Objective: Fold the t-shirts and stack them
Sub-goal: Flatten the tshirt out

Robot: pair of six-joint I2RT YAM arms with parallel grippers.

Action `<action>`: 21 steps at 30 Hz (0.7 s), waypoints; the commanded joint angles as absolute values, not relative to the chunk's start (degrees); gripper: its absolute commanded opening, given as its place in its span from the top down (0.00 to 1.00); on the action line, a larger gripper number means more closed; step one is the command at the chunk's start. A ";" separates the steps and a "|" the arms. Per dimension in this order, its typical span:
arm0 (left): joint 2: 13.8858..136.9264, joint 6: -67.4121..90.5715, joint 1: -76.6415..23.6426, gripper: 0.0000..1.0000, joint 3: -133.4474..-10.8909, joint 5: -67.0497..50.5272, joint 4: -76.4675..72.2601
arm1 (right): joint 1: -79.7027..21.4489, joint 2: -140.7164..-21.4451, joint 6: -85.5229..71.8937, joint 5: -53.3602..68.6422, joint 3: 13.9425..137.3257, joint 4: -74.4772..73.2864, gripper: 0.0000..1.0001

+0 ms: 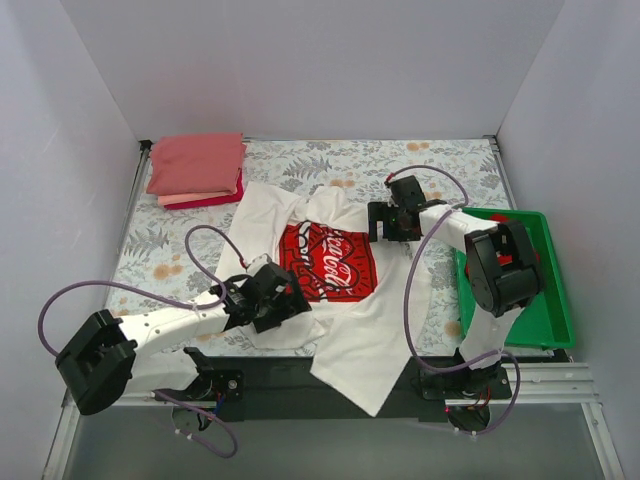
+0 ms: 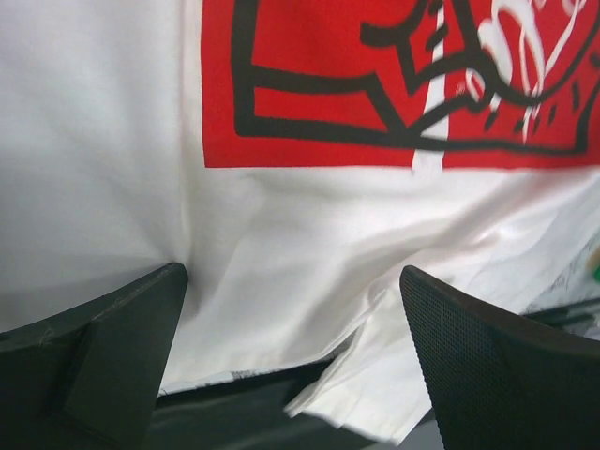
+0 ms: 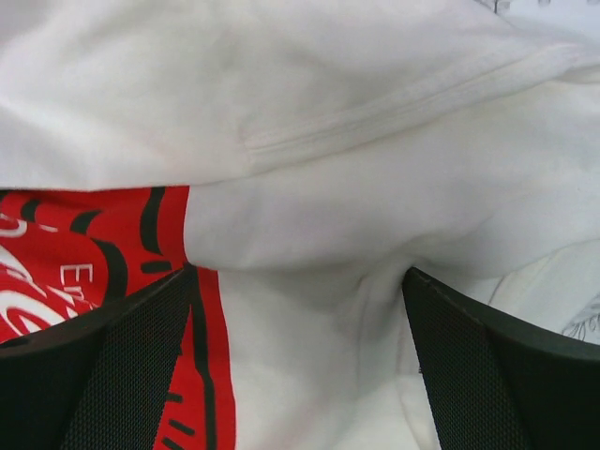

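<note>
Bright, diffuse, even light; soft shadows; slight blur low in left wrist view.

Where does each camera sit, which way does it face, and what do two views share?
Top external: above and behind the arms, facing down at the table; both arms show, left gripper and right gripper on the white Coca-Cola t-shirt.
Left wrist: on the left arm, facing down at the shirt's edge; two open fingers show.
Right wrist: on the right arm, facing a stitched hem; two open fingers show.
Shared: both wrist views catch the red print.
</note>
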State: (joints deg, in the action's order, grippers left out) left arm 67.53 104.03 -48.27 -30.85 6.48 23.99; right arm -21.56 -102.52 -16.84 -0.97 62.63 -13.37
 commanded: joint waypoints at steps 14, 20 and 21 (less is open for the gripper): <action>72.50 111.63 -53.00 0.02 -47.37 23.21 48.17 | -23.64 -84.56 -15.19 7.18 55.23 -14.25 0.02; 79.71 116.89 -51.69 0.02 -47.12 25.67 53.53 | -32.42 -83.66 -19.24 11.60 46.32 -6.68 0.02; 80.93 118.03 -50.46 0.02 -46.24 25.14 54.40 | -32.69 -84.28 -19.60 11.25 45.71 -6.59 0.02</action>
